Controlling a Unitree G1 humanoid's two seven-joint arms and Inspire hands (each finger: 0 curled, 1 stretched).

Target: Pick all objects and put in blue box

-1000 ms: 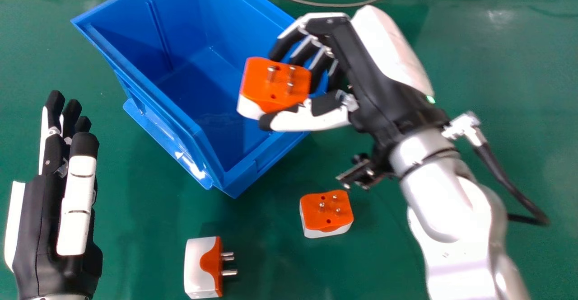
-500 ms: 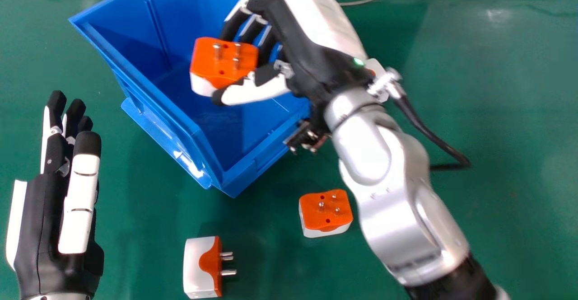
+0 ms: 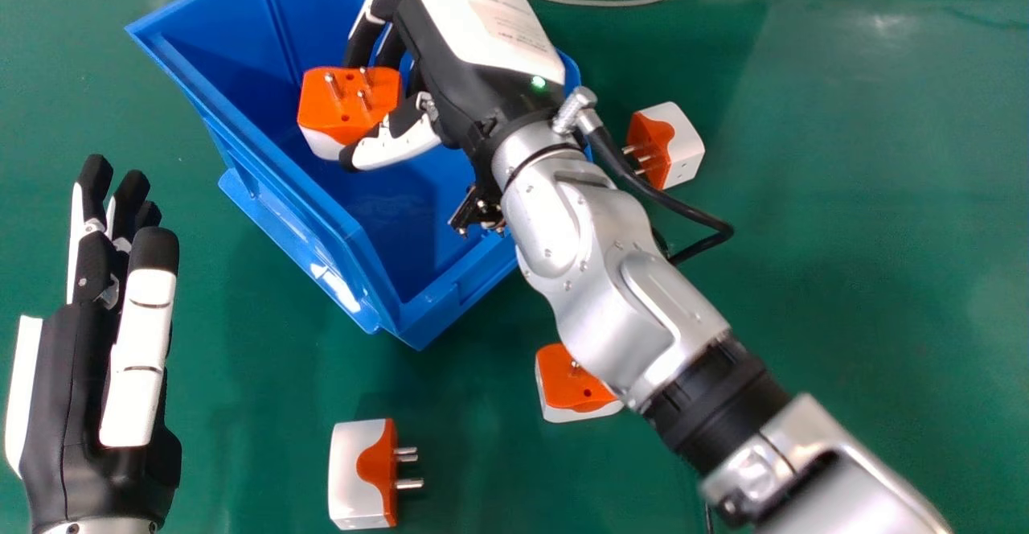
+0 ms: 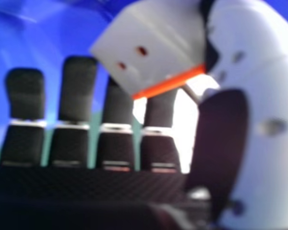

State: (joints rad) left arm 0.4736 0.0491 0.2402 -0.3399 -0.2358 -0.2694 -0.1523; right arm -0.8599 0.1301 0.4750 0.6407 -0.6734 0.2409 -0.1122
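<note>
One orange-and-white plug [image 3: 350,104] is on the verge of being put away: the robot's right hand [image 3: 458,88] has it pinched between thumb and fingers, over the opening of the blue box [image 3: 438,309], pins facing up. Only the letting go seems left for that one.

Three others look to be waiting on the green table [image 3: 844,277]. A second plug [image 3: 671,144] lies just beside the box, off its right side. A third plug [image 3: 571,385] sits a little on the robot's side of the box, partly covered by the right arm [image 3: 563,212]. A fourth plug [image 3: 358,478] rests on its side, closer to the robot than the box.

No plug can be made out inside the box, though the hand and arm cover part of its inside, so none can be counted as done. The job seems early. The left hand [image 3: 64,405], its fingers straight and holding nothing, is left of the box.
</note>
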